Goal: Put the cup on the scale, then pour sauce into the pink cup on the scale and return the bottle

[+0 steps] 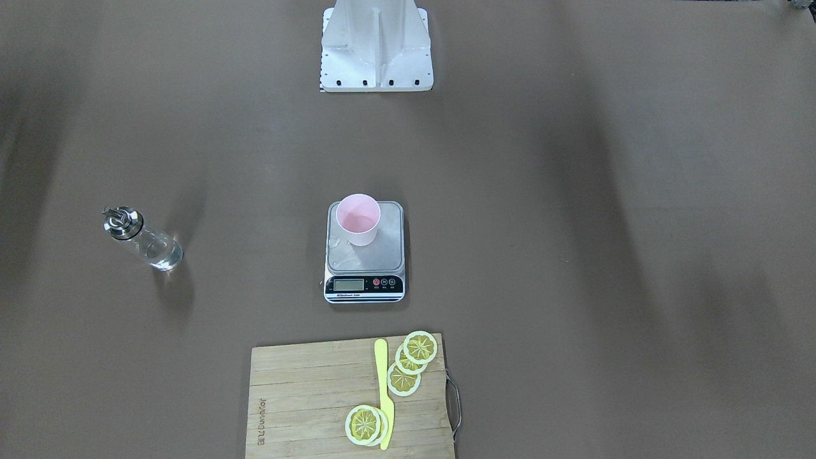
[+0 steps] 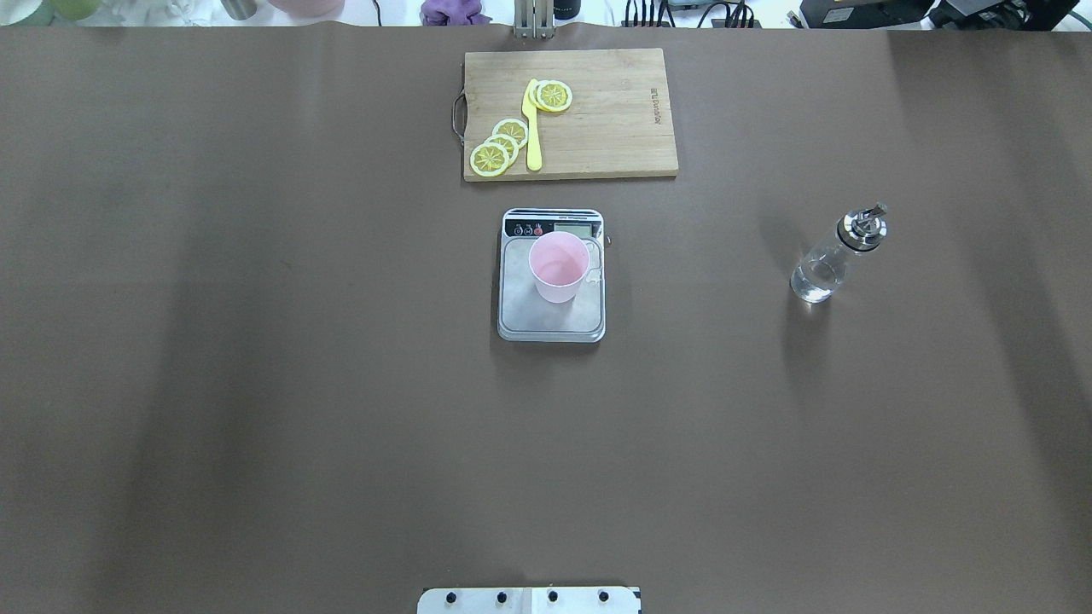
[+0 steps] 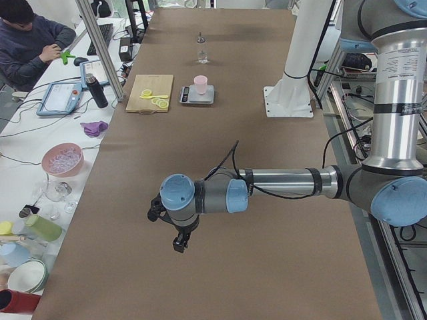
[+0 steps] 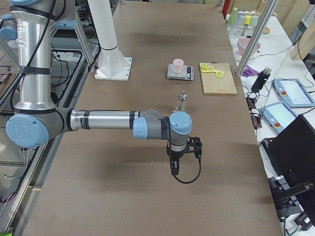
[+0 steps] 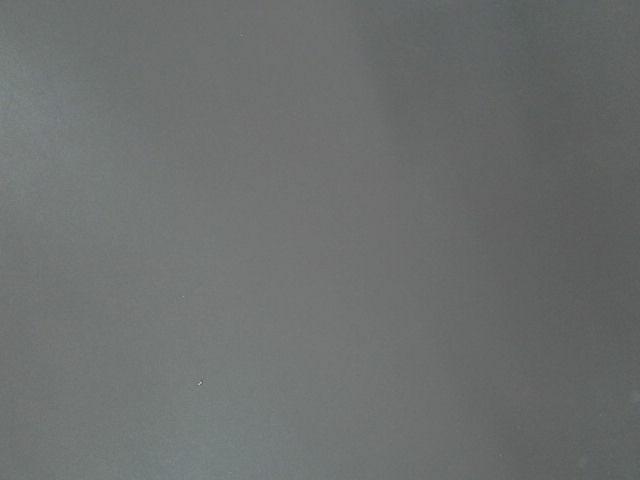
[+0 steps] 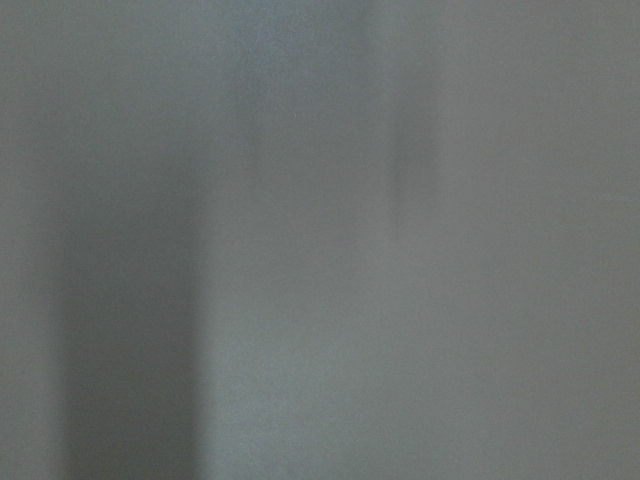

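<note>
- Cup [image 2: 559, 267] stands upright on the scale [image 2: 551, 324], near the middle of the platform. Whether there's liquid in it I can't tell.
- Bottle [image 2: 832, 260] is upright on the table [image 2: 256, 384], well apart from the scale on the robot's right. Sauce [image 2: 815, 281] sits low in it.
- Both arms are parked off to the ends. Left gripper [image 3: 179, 243] and right gripper [image 4: 174, 168] show only in the side views, so I can't tell whether they're open or closed. Nothing visible in either.
- Bottle handling: rigid, breakable, smooth glass, likely slippery. Looks light with little liquid left.
- Grip the glass body mid-height, below the metal cap [image 2: 863, 226]. The cap is rounded and shiny, a poor hold.
- Cup is thin, light plastic and would tip easily. Keep the spout from touching its rim.
- Glossy patch on the platform beside the cup is possibly wet.
</note>
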`<control>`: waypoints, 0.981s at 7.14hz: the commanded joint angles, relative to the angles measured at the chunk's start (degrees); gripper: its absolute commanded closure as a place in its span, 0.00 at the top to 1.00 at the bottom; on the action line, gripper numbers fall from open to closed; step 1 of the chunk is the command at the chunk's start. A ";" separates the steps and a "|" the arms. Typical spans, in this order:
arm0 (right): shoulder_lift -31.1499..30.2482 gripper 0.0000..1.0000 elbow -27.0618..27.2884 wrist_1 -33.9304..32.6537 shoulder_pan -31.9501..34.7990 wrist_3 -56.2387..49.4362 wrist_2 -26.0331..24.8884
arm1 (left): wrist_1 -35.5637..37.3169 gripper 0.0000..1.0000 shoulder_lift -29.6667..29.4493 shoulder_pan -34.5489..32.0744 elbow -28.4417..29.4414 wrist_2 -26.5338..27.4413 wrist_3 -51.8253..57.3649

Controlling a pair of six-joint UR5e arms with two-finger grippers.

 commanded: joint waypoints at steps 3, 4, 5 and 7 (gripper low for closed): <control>-1.40 1.00 1.32 0.00 0.03 0.00 -0.18 | 0.00 0.99 -0.01 0.00 -0.01 0.04 0.01; -1.93 1.00 2.02 0.00 0.03 0.00 -0.18 | -0.09 0.99 -0.10 0.00 0.08 0.04 0.01; -2.98 1.00 3.42 0.00 0.03 0.00 -0.35 | 0.00 0.99 -0.10 0.00 -0.01 0.04 0.01; -3.60 1.00 3.69 0.00 -0.06 0.00 -0.36 | 0.00 0.99 -0.10 0.00 0.08 0.04 0.01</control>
